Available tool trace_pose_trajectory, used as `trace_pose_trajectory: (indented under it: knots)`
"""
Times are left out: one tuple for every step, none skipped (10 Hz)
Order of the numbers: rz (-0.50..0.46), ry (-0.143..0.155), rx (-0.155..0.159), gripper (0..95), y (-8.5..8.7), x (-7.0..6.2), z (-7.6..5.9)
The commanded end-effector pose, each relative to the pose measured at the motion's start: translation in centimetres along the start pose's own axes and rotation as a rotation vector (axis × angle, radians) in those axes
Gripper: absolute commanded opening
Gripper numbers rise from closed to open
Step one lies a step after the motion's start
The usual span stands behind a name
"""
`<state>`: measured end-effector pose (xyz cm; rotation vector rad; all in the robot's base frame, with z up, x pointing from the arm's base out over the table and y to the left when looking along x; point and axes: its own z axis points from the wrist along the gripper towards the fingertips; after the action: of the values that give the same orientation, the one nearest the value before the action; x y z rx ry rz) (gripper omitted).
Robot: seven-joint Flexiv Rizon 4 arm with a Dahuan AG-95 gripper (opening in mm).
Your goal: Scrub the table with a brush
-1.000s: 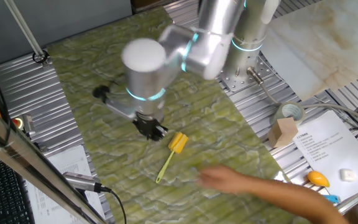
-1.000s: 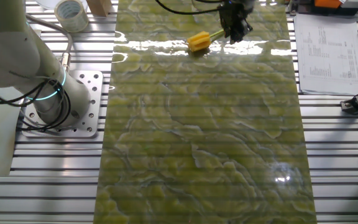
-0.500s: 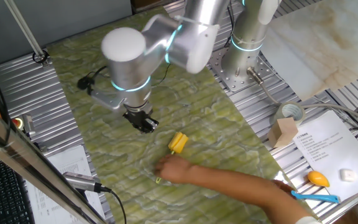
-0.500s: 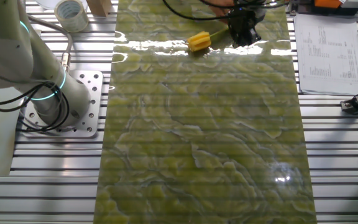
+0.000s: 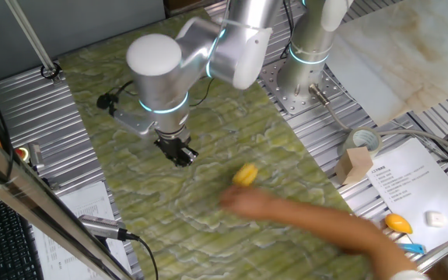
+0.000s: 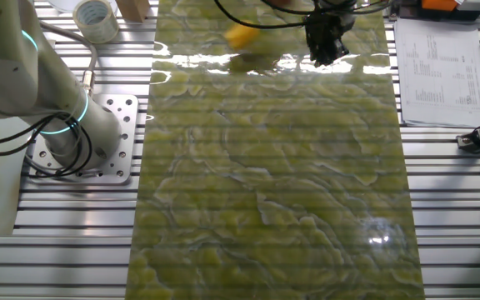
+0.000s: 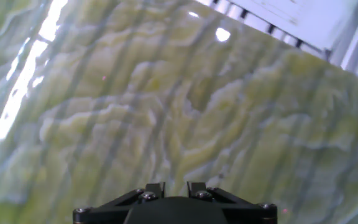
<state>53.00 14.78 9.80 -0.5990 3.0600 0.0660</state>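
Brush (image 5: 245,175) blurred; handle hidden behind a motion-smeared hand (image 5: 247,204). Forearm cut off at frame edge. Gripper (image 7: 169,188) fingertips barely in hand view; opening unclear.

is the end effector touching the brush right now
Apart. In one fixed view the end effector sits over the table with bare surface between it and the brush, which a person's hand is moving.

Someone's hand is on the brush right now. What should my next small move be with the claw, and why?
Probably hold position. A person's hand is in the workspace moving the brush, whose image is blurred. The claw carries nothing and hangs over the table, apart from the brush. Once the hand clears and the brush lies at rest, move over it.
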Motion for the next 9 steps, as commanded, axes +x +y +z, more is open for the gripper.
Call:
trace_pose_trajectory:
  knots:
    - [0.346,-0.020,-0.021,19.0,-0.1,0.0,0.1]
    - [0.354,-0.020,-0.019,19.0,-0.1,0.0,0.1]
    - [0.352,-0.023,-0.016,19.0,-0.1,0.0,0.1]
    - [0.342,-0.022,-0.017,19.0,-0.3,0.1,0.0]
    - [0.318,-0.017,-0.024,19.0,-2.1,0.6,-0.5]
    - [0.293,-0.014,-0.027,19.0,-3.7,1.0,-0.7]
    - [0.267,-0.012,-0.029,19.0,-5.3,1.5,-0.6]
    - [0.240,-0.015,-0.030,19.0,-6.9,2.0,-0.3]
    - [0.207,-0.016,-0.035,19.0,-8.9,2.8,-0.2]
